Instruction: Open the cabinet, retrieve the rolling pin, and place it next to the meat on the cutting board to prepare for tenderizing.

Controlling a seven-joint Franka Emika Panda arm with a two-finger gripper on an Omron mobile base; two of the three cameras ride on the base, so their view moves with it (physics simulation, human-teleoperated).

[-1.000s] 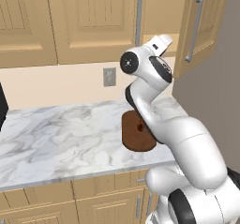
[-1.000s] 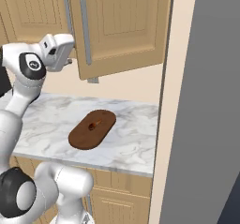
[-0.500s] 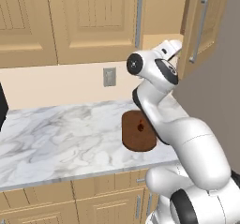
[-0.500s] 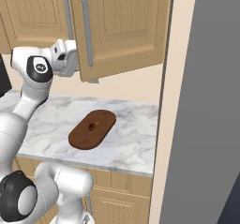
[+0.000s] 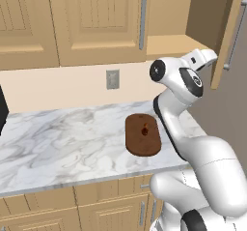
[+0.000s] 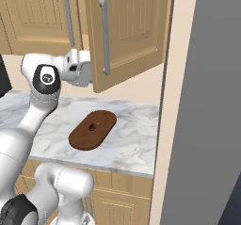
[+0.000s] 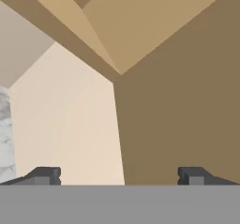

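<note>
With my claw (image 7: 118, 176) spread about as wide as it goes and nothing between the tips, I have hold of nothing. The two dark fingertips (image 7: 45, 175) stand apart at the bottom of the hand view, with plain tan wood ahead of them on one side and pale wall (image 7: 65, 124) on the other.

In the left base view my hand sits up high, just under the front lip of the cabinet (image 5: 96, 17), in the gap between the opening and the right door (image 5: 230, 27). That door is swung out toward me, its bar handle (image 5: 236, 36) just beside my hand but not touched. The other door is closed.

The key relation is that the shelf (image 5: 173, 45) lies above and behind the claw, further in toward the wall. The stretch of shelf I can see is bare wood. I cannot tell where the rolling pin lies or how its long axis runs. My guess is the claw must go up and inward before any grasp, and the wrist may need to turn across the pin.

The drop-off spot is well below and to my left. The cutting board (image 5: 143, 134) lies flat on the marble counter (image 5: 62, 143), long axis running front to back. The meat (image 5: 145, 127) is a small lump near the board's middle, with free board on both sides.
</note>
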